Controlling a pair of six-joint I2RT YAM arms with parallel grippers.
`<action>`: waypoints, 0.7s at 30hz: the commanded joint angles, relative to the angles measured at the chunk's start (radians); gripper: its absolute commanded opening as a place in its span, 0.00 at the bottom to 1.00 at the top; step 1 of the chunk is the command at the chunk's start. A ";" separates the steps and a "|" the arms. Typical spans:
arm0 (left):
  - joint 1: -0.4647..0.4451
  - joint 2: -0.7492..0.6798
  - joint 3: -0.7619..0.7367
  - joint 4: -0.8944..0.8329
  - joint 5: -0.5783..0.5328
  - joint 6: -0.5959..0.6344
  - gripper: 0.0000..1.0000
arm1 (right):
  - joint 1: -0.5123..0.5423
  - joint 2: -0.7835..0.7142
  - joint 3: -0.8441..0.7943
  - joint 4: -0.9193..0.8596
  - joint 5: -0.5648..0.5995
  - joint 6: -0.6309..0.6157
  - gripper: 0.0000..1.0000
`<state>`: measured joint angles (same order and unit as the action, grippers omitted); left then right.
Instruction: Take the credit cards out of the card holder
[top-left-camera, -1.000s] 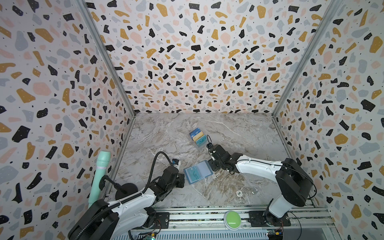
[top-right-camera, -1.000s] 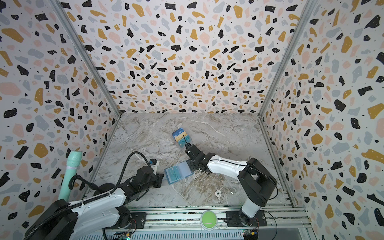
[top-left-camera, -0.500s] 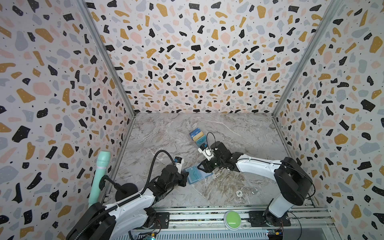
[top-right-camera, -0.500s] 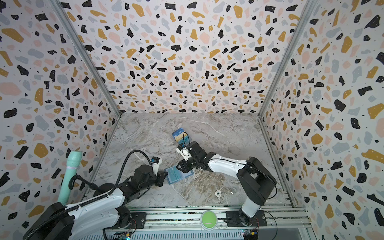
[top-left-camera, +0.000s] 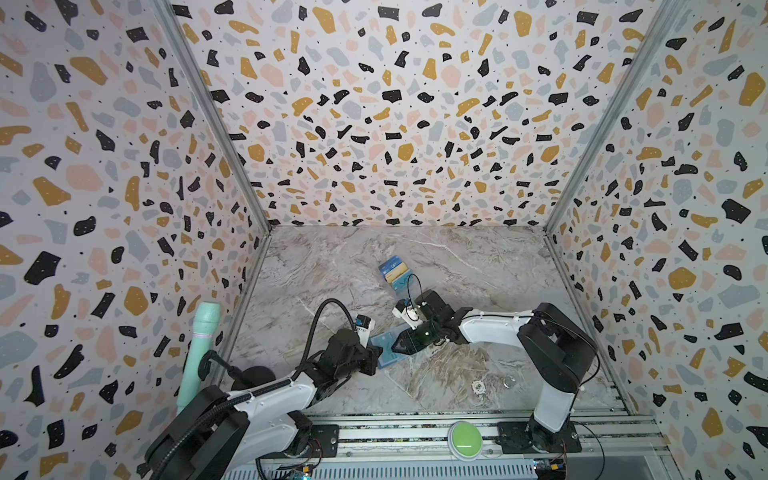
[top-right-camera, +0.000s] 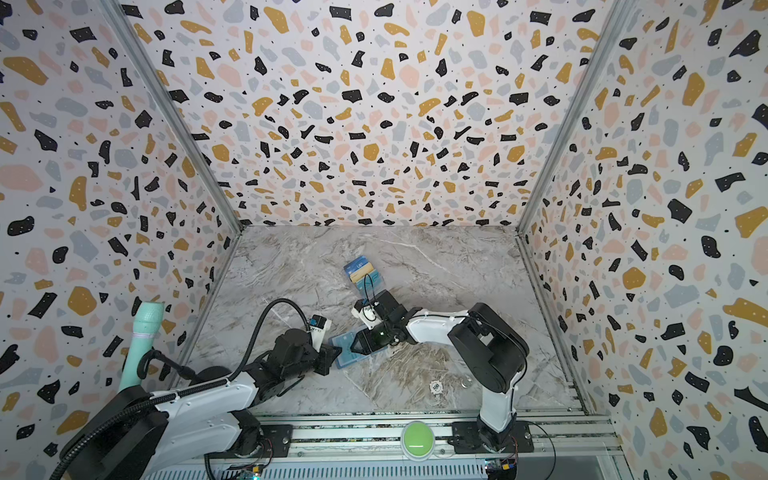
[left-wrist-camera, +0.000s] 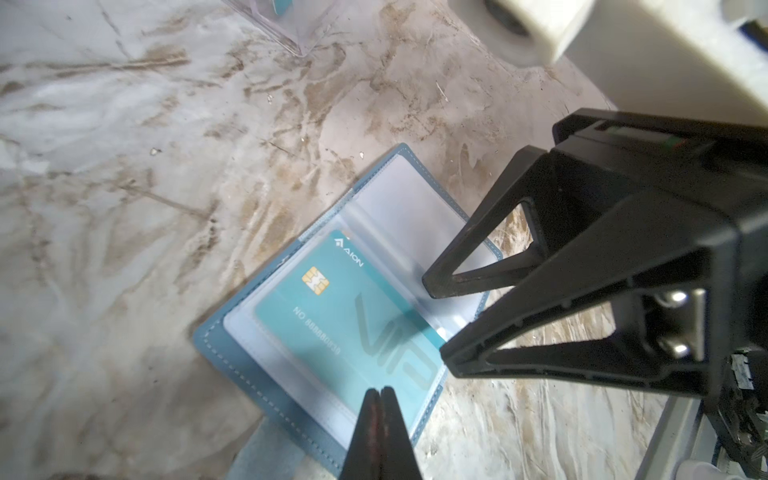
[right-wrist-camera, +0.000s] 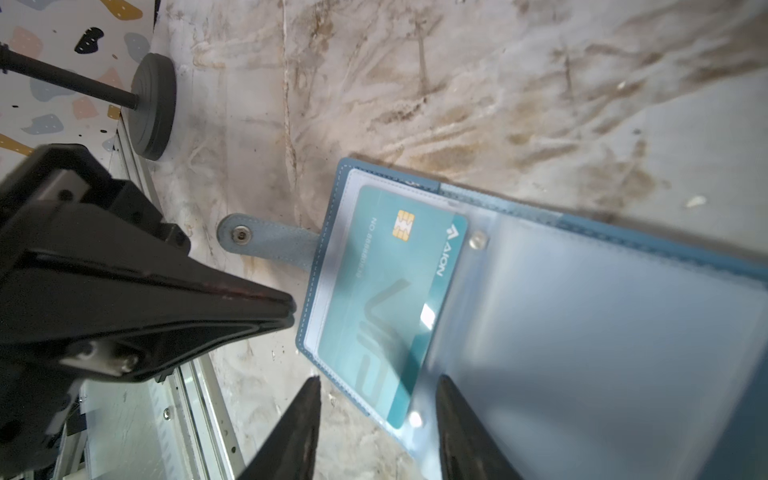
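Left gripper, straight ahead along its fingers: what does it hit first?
The card holder. The shut left gripper points at its strap-side edge, tips at or just short of it, with the teal card right behind under the sleeve. Height is unclear, so it might ride over the edge instead.

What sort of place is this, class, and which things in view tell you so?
Probably a robot test cell: terrazzo-patterned walls box in a marble-look tabletop, the left arm and right arm are mounted on a metal rail at its front, and a green push button sits there.
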<state>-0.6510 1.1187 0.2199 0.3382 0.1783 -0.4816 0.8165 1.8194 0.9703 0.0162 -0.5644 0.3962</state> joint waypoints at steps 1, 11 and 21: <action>-0.004 -0.003 -0.016 0.010 -0.036 0.022 0.00 | -0.007 0.013 0.042 -0.003 -0.021 0.012 0.46; -0.017 0.027 0.000 -0.022 -0.092 0.019 0.00 | -0.008 0.058 0.067 -0.019 -0.047 0.011 0.46; -0.051 0.080 0.017 -0.026 -0.133 0.010 0.00 | -0.014 0.076 0.068 -0.010 -0.105 0.015 0.46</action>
<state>-0.6872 1.1858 0.2211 0.3111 0.0723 -0.4793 0.8055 1.8847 1.0164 0.0162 -0.6357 0.4034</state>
